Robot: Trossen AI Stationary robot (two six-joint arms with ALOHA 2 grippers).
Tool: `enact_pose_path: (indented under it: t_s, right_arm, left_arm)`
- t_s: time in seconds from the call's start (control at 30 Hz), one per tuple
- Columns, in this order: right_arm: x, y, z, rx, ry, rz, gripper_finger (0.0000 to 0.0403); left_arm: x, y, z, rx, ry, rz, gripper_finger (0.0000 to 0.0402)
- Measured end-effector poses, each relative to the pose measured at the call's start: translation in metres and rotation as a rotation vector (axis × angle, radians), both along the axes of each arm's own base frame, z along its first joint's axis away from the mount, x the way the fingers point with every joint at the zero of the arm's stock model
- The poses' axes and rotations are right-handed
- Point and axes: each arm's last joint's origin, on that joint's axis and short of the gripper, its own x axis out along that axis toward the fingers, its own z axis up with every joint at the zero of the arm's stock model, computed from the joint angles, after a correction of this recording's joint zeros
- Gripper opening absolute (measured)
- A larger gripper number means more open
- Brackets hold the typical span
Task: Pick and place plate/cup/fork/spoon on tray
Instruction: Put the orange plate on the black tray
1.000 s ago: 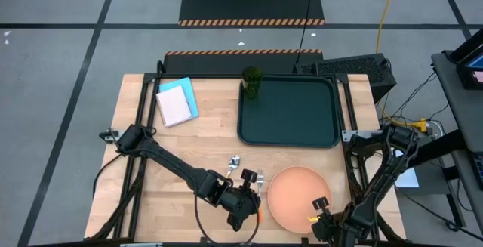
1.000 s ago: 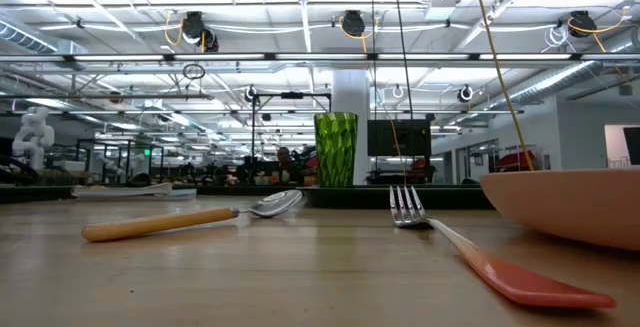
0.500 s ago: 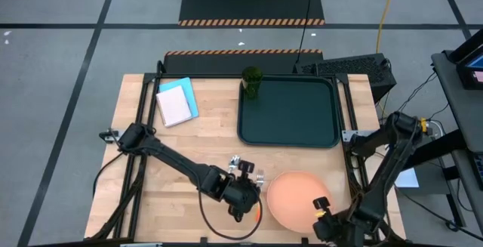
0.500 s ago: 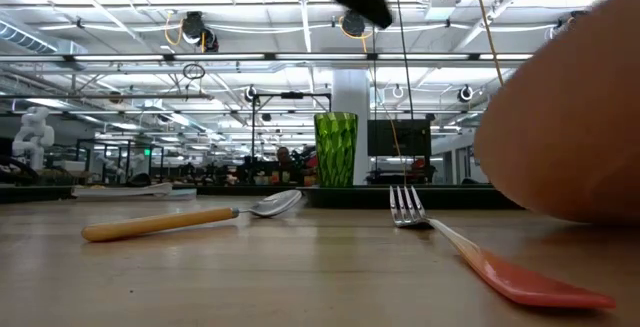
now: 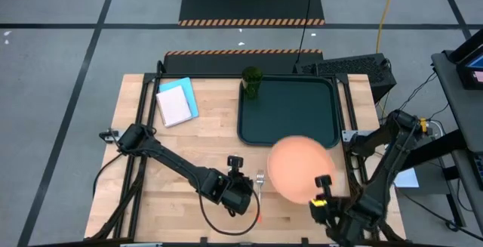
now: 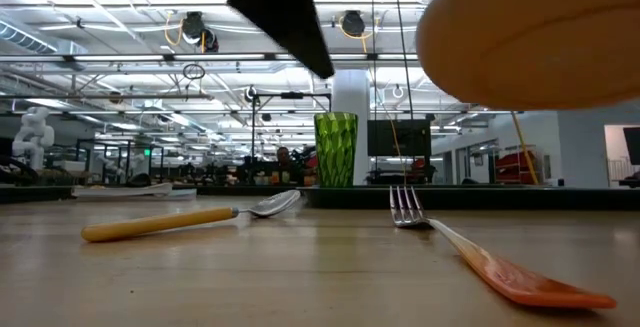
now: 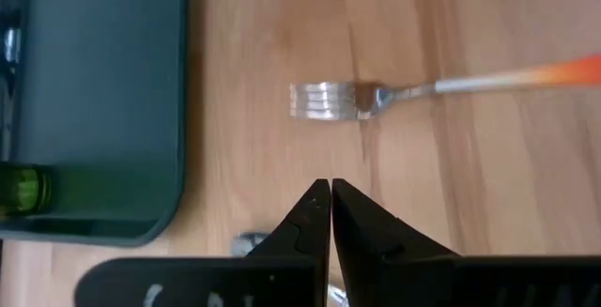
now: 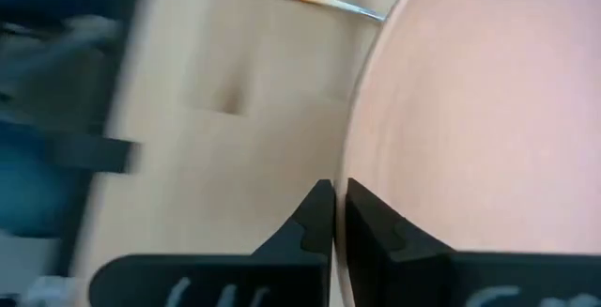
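Note:
The salmon plate (image 5: 300, 168) hangs above the table near the tray's near edge, held by my right gripper (image 5: 323, 183); it also shows high in the low view (image 6: 530, 37). My left gripper (image 5: 235, 162) is shut and empty above the table, and hides the spoon in the high view. The spoon (image 6: 190, 217) lies flat on the wood. The fork (image 5: 259, 177) lies flat beside it, tines toward the far edge (image 7: 329, 100). The green cup (image 5: 251, 81) stands upright in the far left corner of the dark tray (image 5: 302, 126). My right gripper pinches the plate's rim (image 8: 349, 171) between its two fingers, at the plate's near right side. The fingers come from the table's near right side. The plate is lifted clear of the table and sits roughly level.
A blue-and-white notepad (image 5: 177, 102) lies at the far left of the table. Bare wood lies between the notepad and the cutlery. The tray's raised rim (image 7: 178, 110) stands between the plate and the tray floor.
My right gripper has lifted the plate off the table and carried it up and toward the far edge, toward the tray; the plate tipped on the way and is now about level. My left gripper has moved a little toward the far left, from over the fork to over the spoon.

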Motion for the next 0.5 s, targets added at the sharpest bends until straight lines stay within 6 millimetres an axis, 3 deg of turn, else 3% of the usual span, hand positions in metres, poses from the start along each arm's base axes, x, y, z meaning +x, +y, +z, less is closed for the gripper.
enact_pose_path:
  t_s: [0.27,0.5]
  right_arm:
    - [0.028,-0.046,0.007,-0.157,0.098,-0.147,0.0000]
    - [0.052,-0.078,0.008,-0.219,0.123,-0.219,0.0000]
  left_arm:
    - [-0.009,0.008,-0.038,-0.031,0.014,0.102,0.0019]
    - [-0.012,0.008,-0.057,-0.095,-0.049,0.163,0.0019]
